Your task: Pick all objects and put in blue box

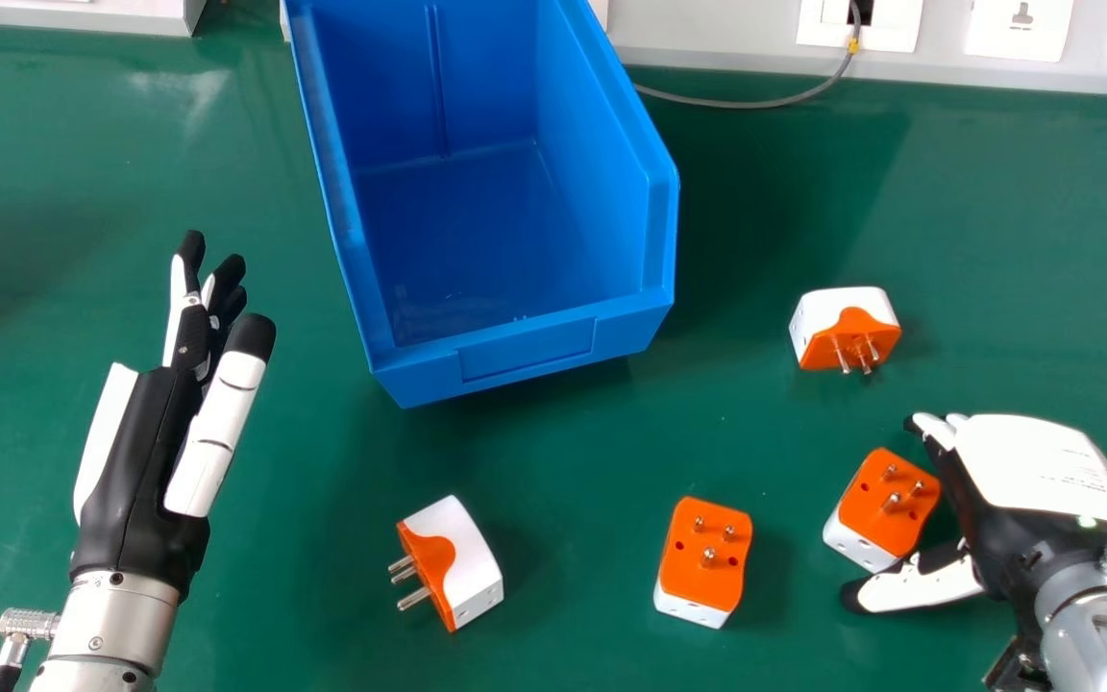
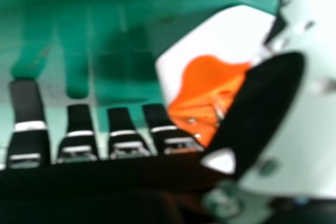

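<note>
The robot's right hand [image 1: 1044, 471], at the right of the head view, lies low with its fingers spread away from its thumb and not curled round anything. An orange-and-white plastic plug adapter [image 1: 885, 505] sits in the mouth of that opening, pins up; whether thumb or fingers touch it, I cannot tell. The hand is probably set low and sideways so that closing would clamp the adapter's sides and spare the pins.

Further out on the green desk [image 1: 256, 615], a second orange-and-white adapter [image 1: 704, 553] stands pins up at lower centre. A third [image 1: 847, 327] is above the hand, its pins toward the frame's bottom, and a fourth [image 1: 462, 567] lies left of lower centre, pins pointing left.

The open blue plastic box [image 1: 525, 351] fills upper centre, its low front facing the adapters, which should ease dropping them in. The left hand [image 1: 145, 432] rests idle at left, fingers extended.
</note>
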`<state>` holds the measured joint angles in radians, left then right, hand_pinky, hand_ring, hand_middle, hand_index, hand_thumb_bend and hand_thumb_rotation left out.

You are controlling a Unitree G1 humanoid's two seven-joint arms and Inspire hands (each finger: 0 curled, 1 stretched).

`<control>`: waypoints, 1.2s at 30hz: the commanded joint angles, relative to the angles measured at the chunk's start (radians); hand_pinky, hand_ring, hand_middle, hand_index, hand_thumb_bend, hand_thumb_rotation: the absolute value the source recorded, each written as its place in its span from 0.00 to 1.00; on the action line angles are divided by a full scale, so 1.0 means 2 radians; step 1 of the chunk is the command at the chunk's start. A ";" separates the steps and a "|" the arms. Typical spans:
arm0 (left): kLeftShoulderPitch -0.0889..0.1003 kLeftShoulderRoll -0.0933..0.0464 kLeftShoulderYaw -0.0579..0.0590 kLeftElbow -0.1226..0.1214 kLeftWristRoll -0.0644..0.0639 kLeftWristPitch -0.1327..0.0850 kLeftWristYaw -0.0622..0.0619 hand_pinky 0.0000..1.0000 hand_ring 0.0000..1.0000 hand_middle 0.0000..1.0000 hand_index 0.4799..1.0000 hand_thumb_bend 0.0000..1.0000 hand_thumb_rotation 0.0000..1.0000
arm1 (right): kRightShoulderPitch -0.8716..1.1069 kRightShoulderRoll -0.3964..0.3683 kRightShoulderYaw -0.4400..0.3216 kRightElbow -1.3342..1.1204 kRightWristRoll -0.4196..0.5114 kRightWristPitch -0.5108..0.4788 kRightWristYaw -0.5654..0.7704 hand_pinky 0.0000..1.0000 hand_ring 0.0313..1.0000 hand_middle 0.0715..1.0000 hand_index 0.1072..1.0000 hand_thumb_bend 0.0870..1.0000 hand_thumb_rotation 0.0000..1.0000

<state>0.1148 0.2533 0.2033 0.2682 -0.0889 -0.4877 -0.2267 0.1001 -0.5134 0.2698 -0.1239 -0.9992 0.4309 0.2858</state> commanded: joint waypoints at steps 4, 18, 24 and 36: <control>0.003 0.003 0.000 -0.014 -0.002 0.000 -0.001 1.00 1.00 1.00 1.00 0.69 0.95 | -0.008 -0.001 0.010 -0.005 -0.001 -0.005 0.017 0.83 0.90 0.93 0.89 0.66 0.47; 0.003 -0.001 -0.004 -0.019 -0.003 0.007 -0.002 1.00 1.00 1.00 1.00 0.69 0.95 | -0.016 -0.002 0.020 -0.011 -0.020 -0.006 0.035 0.83 0.89 0.91 0.89 0.66 0.47; 0.000 -0.001 -0.006 -0.018 -0.003 0.009 -0.002 1.00 1.00 1.00 1.00 0.69 0.95 | -0.023 -0.002 0.025 -0.006 -0.023 -0.007 0.038 0.80 0.88 0.90 0.87 0.65 0.47; 0.000 -0.002 -0.007 -0.017 -0.003 0.010 -0.001 1.00 1.00 1.00 1.00 0.69 0.95 | -0.028 0.001 0.026 0.002 -0.024 -0.008 0.034 0.75 0.84 0.85 0.83 0.62 0.45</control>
<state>0.1166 0.2502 0.1903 0.2522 -0.0897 -0.4630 -0.2280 0.0523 -0.5205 0.3080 -0.1229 -1.0563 0.4295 0.3534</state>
